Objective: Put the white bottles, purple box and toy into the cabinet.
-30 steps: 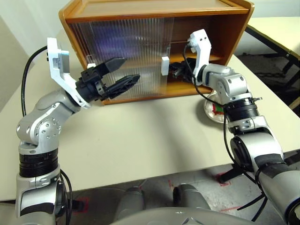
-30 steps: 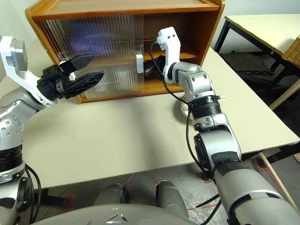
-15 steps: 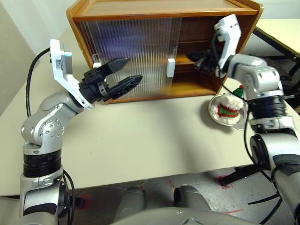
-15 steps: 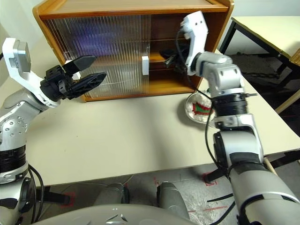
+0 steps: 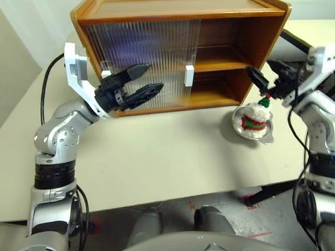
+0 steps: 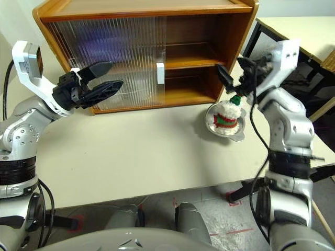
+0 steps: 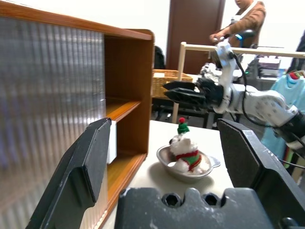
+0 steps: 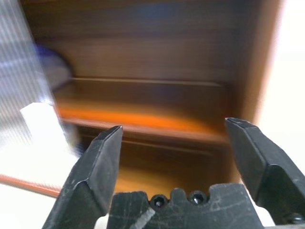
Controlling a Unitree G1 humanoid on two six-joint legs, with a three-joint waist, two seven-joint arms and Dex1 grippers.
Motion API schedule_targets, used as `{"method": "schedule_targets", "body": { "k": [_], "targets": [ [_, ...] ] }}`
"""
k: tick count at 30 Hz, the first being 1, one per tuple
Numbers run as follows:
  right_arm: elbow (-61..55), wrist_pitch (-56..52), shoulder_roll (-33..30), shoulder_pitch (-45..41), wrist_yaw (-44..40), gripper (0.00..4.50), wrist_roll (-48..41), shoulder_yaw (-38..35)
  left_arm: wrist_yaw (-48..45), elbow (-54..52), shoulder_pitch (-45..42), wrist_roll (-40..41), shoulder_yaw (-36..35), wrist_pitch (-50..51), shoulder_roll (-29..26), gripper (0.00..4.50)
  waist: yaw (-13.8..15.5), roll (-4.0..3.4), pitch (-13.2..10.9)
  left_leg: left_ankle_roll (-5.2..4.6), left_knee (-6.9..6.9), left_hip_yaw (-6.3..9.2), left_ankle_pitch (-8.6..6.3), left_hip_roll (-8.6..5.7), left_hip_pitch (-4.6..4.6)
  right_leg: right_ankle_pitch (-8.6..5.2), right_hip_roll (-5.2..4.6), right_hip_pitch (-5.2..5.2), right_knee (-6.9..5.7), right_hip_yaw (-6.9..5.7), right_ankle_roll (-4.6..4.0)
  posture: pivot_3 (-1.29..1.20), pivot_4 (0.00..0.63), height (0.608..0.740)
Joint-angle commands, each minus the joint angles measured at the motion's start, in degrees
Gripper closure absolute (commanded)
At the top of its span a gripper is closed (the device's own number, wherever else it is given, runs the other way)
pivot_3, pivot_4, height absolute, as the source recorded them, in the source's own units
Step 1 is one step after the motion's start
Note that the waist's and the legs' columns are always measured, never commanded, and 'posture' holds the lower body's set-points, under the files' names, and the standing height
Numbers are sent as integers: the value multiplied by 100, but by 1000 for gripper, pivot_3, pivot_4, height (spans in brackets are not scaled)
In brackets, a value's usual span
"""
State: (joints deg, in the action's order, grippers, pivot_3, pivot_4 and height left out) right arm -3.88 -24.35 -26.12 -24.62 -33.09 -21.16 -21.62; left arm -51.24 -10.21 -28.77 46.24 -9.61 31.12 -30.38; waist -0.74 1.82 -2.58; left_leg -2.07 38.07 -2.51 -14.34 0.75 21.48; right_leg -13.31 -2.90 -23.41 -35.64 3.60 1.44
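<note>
Fluffy white toy (image 5: pixel 255 116), red-green band, sits in bowl (image 5: pixel 238 128)

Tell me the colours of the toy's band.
Red and green, on the toy; clearest in the right eye view.

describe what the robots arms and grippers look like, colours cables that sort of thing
Both arms are built from rounded silver-grey metal segments joined by ribbed black rings. Each ends in a black gripper, left gripper and right gripper, with two tapered, pointed fingers. A white angular bracket sits on each wrist, the left one carrying a small grey camera block. Thin black cables loop loosely along the outside of both arms.
</note>
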Motion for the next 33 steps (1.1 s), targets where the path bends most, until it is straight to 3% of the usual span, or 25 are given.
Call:
{"method": "schedule_targets", "body": {
  "k": [1,7,14,33],
  "targets": [
    [-652,495,271,612,93,42,-361,-309,-92,118,-109,-110,139,-41,40,0,-54,0,0,0,0,-2,0,0,-2,0,1,1,0,2,1,-12,0,740],
    [-814,1054,491,1606,-2,42,-460,-292,-115,158,-169,-124,161,-37,58,0,-199,0,0,0,4,-5,0,1,-17,0,3,9,-12,8,1,-17,0,740],
    [-509,937,495,2225,-246,42,-607,7,-58,71,-133,-99,123,6,30,0,-204,-1,0,-1,4,-4,1,2,-22,-2,6,10,-17,9,-1,3,0,740],
    [1023,1187,350,1842,-431,42,-359,391,149,-165,-59,-38,-28,78,-61,0,-127,1,1,-1,5,-4,1,-1,-21,-2,5,10,-16,11,-1,55,0,740]
  ]
}}
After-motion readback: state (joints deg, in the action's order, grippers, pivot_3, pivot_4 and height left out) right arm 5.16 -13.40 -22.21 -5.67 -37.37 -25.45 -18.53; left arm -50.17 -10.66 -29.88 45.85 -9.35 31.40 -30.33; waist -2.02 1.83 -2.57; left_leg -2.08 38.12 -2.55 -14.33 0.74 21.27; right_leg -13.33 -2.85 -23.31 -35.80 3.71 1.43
